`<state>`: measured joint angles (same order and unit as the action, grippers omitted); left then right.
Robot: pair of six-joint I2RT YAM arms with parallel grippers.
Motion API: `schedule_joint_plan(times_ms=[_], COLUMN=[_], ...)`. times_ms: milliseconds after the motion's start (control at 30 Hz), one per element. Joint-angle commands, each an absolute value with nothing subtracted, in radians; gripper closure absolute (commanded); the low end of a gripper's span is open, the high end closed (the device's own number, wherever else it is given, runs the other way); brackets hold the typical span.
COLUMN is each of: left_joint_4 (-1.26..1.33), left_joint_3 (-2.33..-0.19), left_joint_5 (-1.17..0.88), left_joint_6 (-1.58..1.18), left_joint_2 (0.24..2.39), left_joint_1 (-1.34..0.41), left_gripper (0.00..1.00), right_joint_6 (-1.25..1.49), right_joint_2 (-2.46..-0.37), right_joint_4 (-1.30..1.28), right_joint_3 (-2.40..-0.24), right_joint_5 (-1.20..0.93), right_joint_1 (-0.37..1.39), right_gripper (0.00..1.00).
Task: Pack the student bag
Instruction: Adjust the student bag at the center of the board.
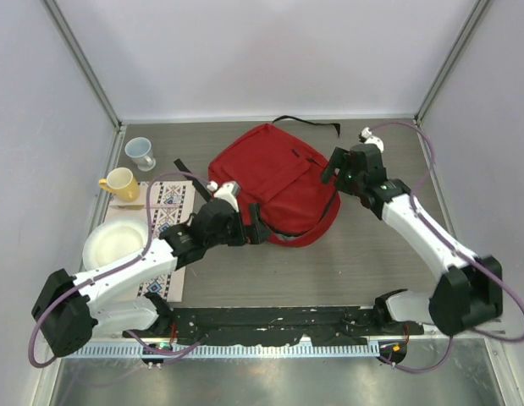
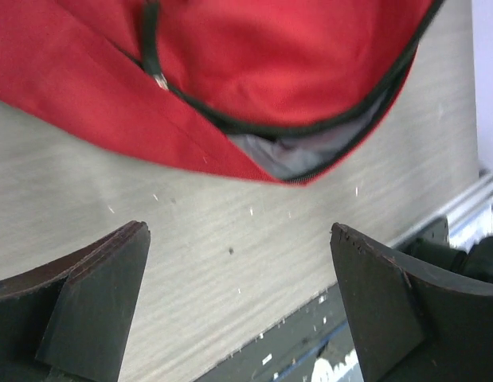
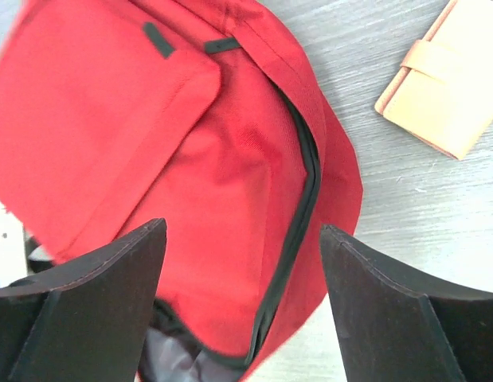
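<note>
Count: one student bag (image 1: 274,178) (seemingly unzipped), one bowl (image 1: 115,243).

Grey table (image 1: 346,262) bears student bag (image 1: 274,182), yellow mug (image 1: 119,183), cloth (image 1: 168,207), wallet (image 3: 445,76).

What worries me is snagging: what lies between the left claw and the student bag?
Only bare table: the left wrist view shows an unoccupied wood-grain stretch between the open left claw and the student bag.

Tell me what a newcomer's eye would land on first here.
The big red student bag lies mid-table, gaping open at its near edge. Both arms flank it, left gripper and right gripper open and empty. A yellow mug and a pale blue mug stand at the far left.
</note>
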<state>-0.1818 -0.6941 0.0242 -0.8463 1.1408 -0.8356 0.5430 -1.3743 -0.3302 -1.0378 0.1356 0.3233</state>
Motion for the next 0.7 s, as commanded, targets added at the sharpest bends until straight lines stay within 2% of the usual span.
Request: schedule_joint_plan(times_ms=[0,167,300,667], left_joint_4=[-0.25,-0.132,-0.055,0.164], left_joint_3=[-0.764,-0.762,-0.775,-0.756], left_joint_5=[0.129,0.011,-0.055,-0.014], left_joint_6=[-0.759,-0.756,-0.775,-0.884], left_joint_2=[1.132,1.215,1.322,1.492], left_joint_1=[-0.738,-0.599,-0.552,-0.46], left_gripper=[0.0,0.0,0.01,0.0], right_joint_6=[0.623,0.762,0.813,0.824], right_joint_2=[-1.135,-0.961,-0.856,-0.845], right_joint_4=[-0.353,-0.345,-0.336,-0.339], right_joint_3=[-0.922,-0.778,-0.709,-0.719], right_joint_5=[0.072,-0.07,-0.149,-0.153], right_joint_1=[0.324,0.339,0.353,0.364], right_gripper=[0.17,0.17,0.17,0.18])
